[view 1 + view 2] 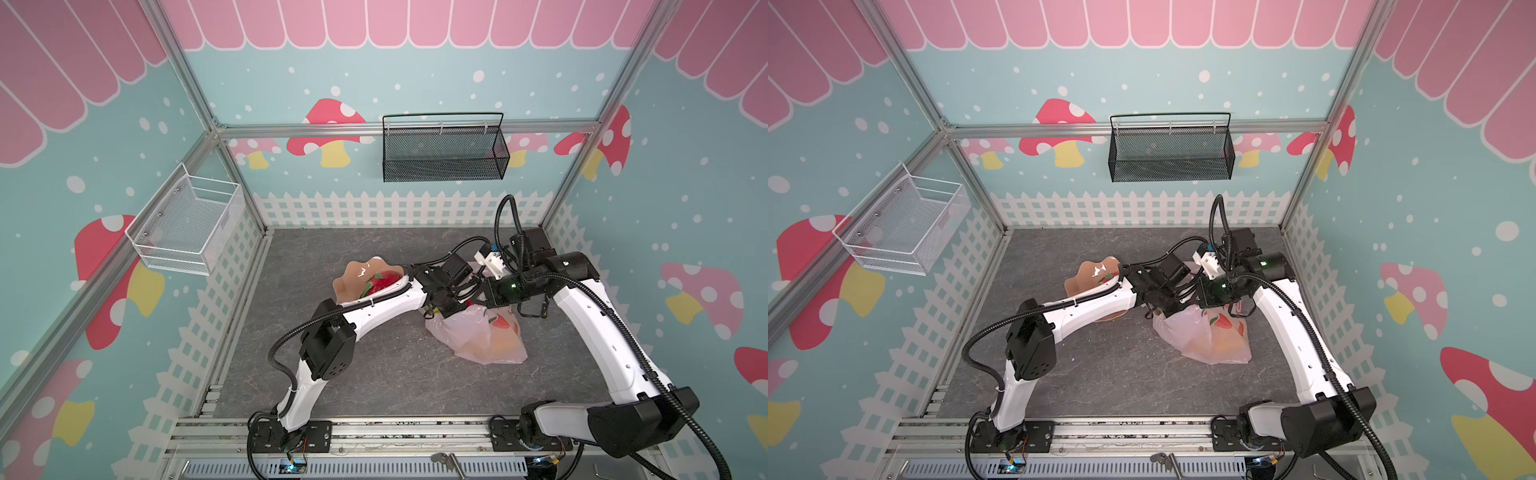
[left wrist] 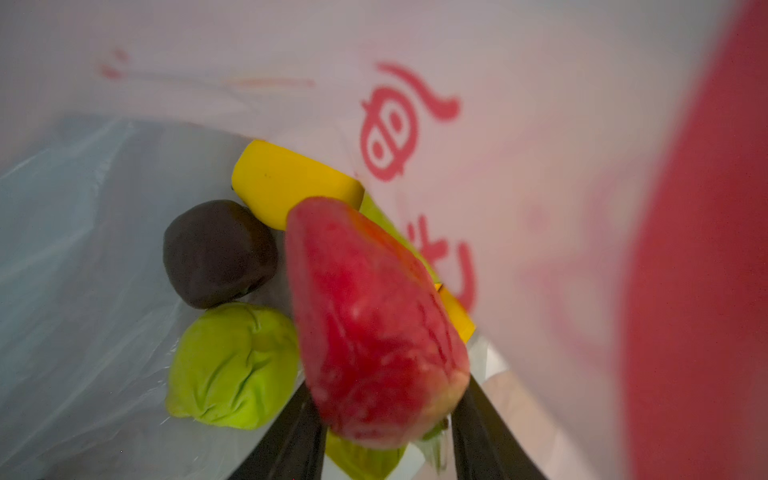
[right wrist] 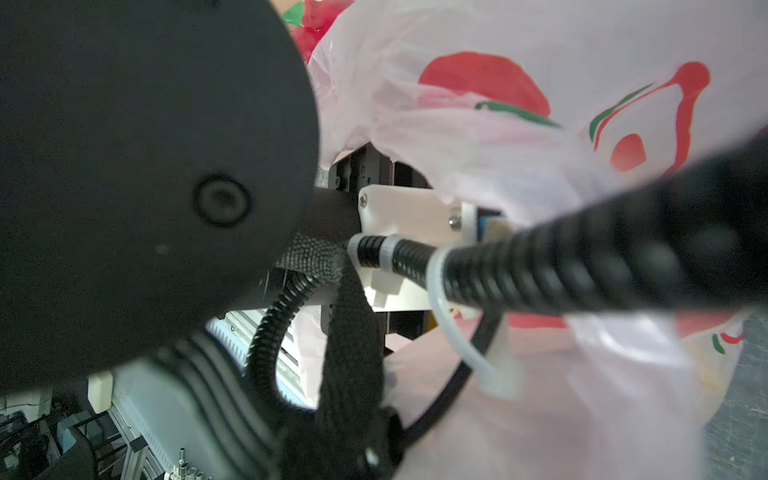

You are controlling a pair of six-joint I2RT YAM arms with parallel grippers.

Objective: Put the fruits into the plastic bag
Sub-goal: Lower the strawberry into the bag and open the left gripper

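Left fingers flank the red fruit inside the plastic bag, grip unclear; they should spread fully while the closed right fingers steady the mouth.

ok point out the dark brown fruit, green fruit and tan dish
dark brown fruit (image 2: 218,253): left wrist view, its rounded middle
green fruit (image 2: 235,365): left wrist view, its creased middle
tan dish (image 1: 349,279): a top view, bare inner wall
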